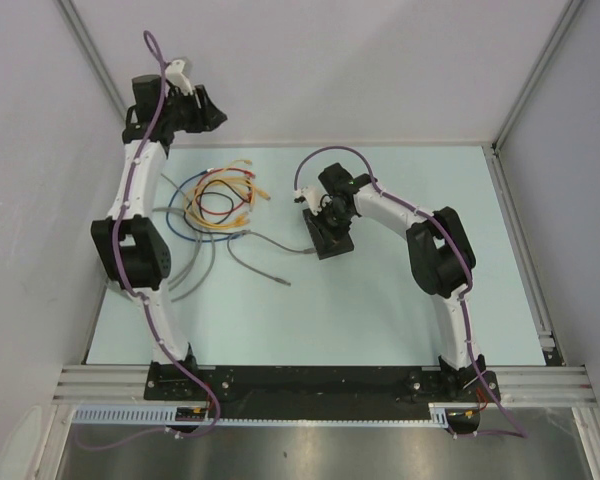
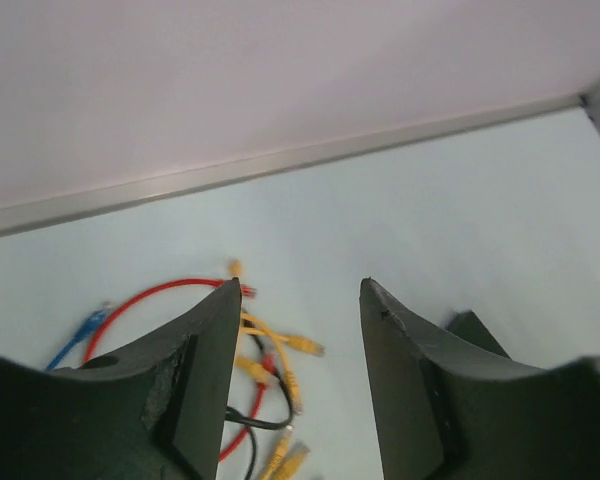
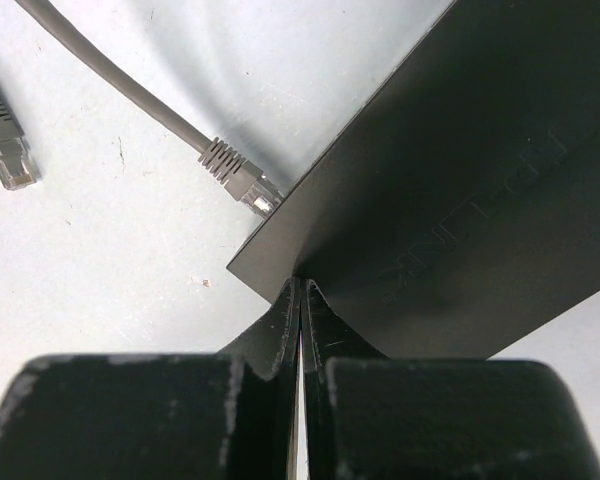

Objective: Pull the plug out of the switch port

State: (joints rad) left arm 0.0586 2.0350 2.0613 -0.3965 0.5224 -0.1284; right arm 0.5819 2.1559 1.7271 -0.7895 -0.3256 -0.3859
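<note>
Bracing flat black rectangular switch (image 3: 460,200), right gripper (image 3: 300,288) pressed together; grey plug (image 3: 238,180) at port; left gripper (image 2: 295,292), apart, likely grasps next.

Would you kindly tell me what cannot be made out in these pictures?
- Right wrist view: the top face of the switch hides its sockets, so whether the grey plug is fully seated is unclear.
- Top view: the right gripper covers part of the switch.
- Left wrist view: the left gripper hides much of the cable pile.
</note>
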